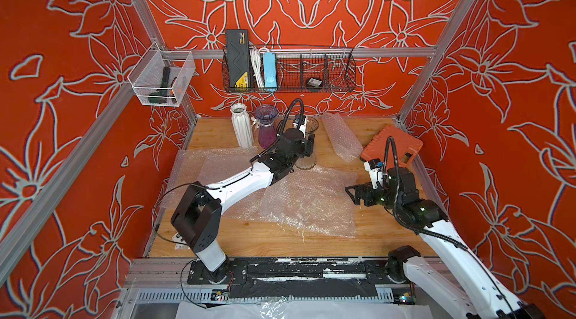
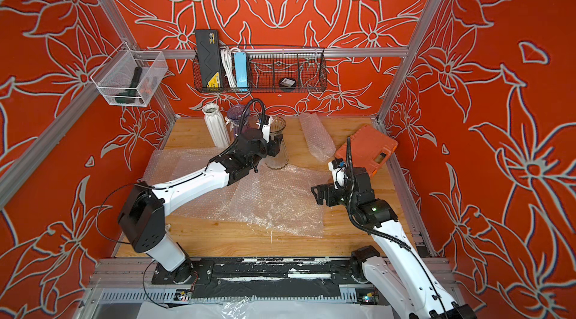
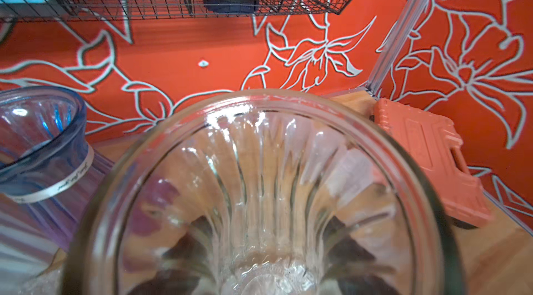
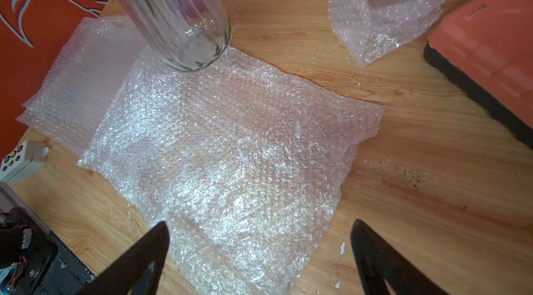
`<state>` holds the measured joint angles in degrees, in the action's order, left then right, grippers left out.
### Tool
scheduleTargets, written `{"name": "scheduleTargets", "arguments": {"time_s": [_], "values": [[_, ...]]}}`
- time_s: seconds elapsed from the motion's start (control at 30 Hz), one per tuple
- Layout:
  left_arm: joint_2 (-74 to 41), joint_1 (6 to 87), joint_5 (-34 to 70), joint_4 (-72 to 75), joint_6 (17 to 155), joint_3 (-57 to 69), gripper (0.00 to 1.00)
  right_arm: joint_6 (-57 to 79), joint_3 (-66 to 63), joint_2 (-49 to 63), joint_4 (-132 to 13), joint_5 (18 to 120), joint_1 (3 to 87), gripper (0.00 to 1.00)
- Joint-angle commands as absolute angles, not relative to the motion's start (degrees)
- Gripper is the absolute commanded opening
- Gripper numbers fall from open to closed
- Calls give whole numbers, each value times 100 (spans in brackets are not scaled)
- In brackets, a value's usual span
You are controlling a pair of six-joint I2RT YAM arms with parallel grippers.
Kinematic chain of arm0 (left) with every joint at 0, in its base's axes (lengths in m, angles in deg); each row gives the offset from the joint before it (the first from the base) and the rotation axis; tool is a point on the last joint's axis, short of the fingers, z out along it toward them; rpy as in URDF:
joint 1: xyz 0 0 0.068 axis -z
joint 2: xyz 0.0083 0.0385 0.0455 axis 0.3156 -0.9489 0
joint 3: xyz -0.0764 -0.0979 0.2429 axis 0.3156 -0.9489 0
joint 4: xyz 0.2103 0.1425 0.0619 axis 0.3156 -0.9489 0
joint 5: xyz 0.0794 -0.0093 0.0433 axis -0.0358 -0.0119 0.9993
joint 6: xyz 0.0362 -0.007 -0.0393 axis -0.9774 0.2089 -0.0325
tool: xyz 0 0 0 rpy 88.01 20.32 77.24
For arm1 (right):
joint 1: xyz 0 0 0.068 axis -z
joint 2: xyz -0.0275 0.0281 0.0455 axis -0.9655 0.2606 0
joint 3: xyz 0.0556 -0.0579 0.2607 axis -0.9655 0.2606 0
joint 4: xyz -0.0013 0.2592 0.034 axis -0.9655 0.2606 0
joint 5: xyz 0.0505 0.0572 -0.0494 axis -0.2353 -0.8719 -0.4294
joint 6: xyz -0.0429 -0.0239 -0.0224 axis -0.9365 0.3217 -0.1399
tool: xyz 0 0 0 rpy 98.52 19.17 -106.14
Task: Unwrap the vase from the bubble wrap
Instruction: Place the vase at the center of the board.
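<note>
**Vase bare, set-down to come**

My left tool [image 1: 309,146] is clamped round the clear glass vase [image 1: 306,161], which is upright and free of covering. The bubble wrap [image 4: 230,140] lies flat below and behind that tool, its edge at the vase's foot. I judge the unwrapping done. Next I should seat the vase squarely on the desk [image 1: 280,239] and let go gently. My right tool [image 1: 350,196] hangs wide open and empty over the sheet. A white vase [image 1: 242,127] and a purple vase [image 1: 266,127] stand beside the left tool. An orange case [image 1: 392,146] lies beyond the right tool, against red flowered walls.
</note>
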<state>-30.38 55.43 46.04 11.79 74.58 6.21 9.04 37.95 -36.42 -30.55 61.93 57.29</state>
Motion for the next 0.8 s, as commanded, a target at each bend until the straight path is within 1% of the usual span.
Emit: {"name": "scheduleTargets", "arguments": {"time_s": [0.0, 0.13, 0.33, 0.53, 0.77], "values": [[-3193, 5362, 4539, 2903, 7046, 1282, 0, 949, 3734, -3503, -3198, 6188, 5767, 98], [-3767, 5165, 4529, 3433, 6920, 1531, 0, 790, 3570, -3178, -3245, 6145, 5767, 98], [-4415, 5092, 4602, 4712, 6449, 1499, 0, 610, 3409, -3065, -3285, 6219, 5766, 98], [-5035, 4998, 4548, 5076, 6438, 1760, 0, 614, 3457, -2828, -3523, 6217, 5767, 98], [-5486, 4920, 4574, 5198, 6270, 2009, 0, 589, 3392, -2618, -3607, 6223, 5767, 98]]}}
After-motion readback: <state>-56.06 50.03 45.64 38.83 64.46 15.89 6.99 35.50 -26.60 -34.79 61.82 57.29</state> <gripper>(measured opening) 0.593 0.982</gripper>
